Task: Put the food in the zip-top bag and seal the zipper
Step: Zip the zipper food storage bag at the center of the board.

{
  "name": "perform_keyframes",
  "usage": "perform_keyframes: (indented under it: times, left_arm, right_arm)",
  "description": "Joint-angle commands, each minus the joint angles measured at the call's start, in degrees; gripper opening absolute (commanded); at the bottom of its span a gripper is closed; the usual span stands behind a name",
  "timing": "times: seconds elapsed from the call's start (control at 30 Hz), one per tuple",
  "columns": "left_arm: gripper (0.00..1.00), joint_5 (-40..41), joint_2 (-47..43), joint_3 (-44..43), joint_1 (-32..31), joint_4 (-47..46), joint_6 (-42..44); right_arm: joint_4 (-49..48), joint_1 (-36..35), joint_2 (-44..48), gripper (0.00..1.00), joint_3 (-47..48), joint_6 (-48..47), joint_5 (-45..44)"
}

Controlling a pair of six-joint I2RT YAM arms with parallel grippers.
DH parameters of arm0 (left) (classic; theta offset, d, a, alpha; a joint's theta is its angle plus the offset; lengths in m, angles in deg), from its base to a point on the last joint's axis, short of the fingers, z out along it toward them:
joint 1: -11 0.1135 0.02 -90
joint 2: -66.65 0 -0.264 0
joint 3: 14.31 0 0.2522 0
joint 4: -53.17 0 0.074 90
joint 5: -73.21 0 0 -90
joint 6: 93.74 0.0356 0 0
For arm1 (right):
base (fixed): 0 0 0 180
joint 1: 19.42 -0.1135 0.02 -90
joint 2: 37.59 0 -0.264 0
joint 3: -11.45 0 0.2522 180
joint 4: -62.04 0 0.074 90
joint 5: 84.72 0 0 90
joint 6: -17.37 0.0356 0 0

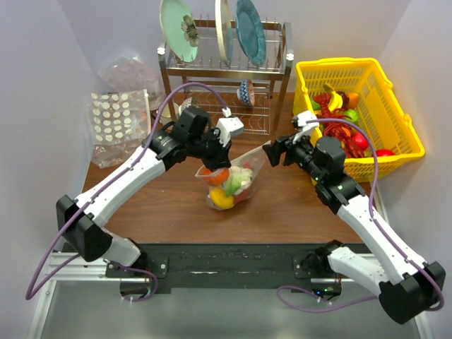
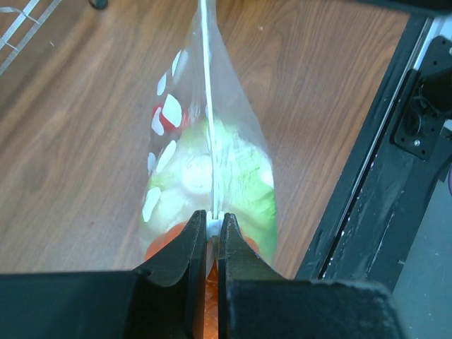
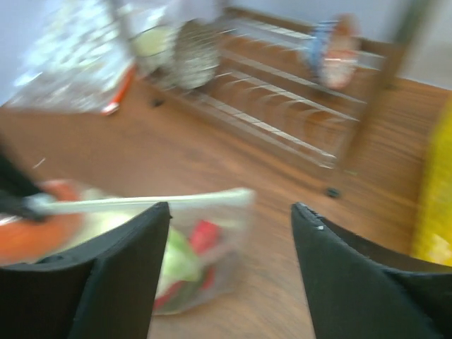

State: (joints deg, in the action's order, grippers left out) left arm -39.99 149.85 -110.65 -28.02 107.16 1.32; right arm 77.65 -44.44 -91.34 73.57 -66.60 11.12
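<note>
The zip-top bag (image 1: 229, 182) hangs just above the table centre, holding red, orange, yellow, green and white food (image 1: 224, 185). My left gripper (image 1: 214, 159) is shut on the zipper (image 2: 207, 106) at the bag's left end, jaws pinching the strip (image 2: 212, 227). Green and white pieces (image 2: 226, 166) show through the plastic below. My right gripper (image 1: 271, 151) stands open at the bag's right top corner. In the blurred right wrist view that corner (image 3: 236, 201) lies between the spread fingers (image 3: 229, 212), nearer the right one, touching neither as far as I can tell.
A yellow basket (image 1: 395, 120) with more toy food stands at the right. A dish rack (image 1: 226, 70) with plates and a bowl is at the back. A dotted clear pack (image 1: 116, 120) and a wrinkly sack (image 1: 134, 74) lie at the back left.
</note>
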Motion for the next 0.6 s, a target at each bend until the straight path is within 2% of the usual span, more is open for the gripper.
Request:
perform_keyframes:
  times: [0.0, 0.17, 0.3, 0.57]
  left_arm:
    - [0.0, -2.0, 1.1, -0.2, 0.2, -3.1, -0.8]
    - [0.0, -4.0, -1.0, 0.8, 0.1, -4.2, 2.1]
    - [0.0, -6.8, -2.2, 1.1, -0.6, -3.4, 5.4]
    - [0.0, -8.4, -4.3, 0.8, -4.9, -1.8, 8.2]
  right_arm:
    - [-0.8, -0.3, -2.0, 0.75, 2.9, -5.0, 20.1]
    - [1.1, -2.0, -3.1, 0.75, 3.9, -14.1, 27.5]
    - [9.9, -5.0, -4.4, 0.75, 7.2, -22.2, 28.7]
    - [19.6, -7.5, -7.0, 0.75, 15.4, -34.6, 33.6]
